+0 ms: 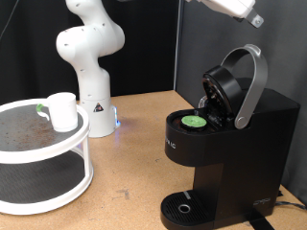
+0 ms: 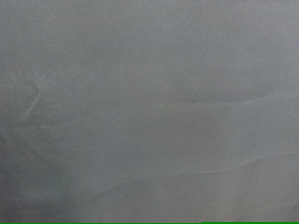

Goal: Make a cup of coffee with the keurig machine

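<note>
Keurig machine (image 1: 225,134) with lid raised, green-topped pod (image 1: 195,121) seated; cup (image 1: 62,110) on white rack (image 1: 48,187); gripper (image 1: 251,17) at top edge, finger state indeterminable.

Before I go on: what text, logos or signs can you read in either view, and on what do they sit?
Nothing is readable.
keurig machine: pale lettering on its front, below the open lid, too small to read.
Robot arm base: a small dark triangular sign, symbol too blurred to make out.
cup on the white rack: no print visible.
Wrist view: plain grey surface, no text.
</note>
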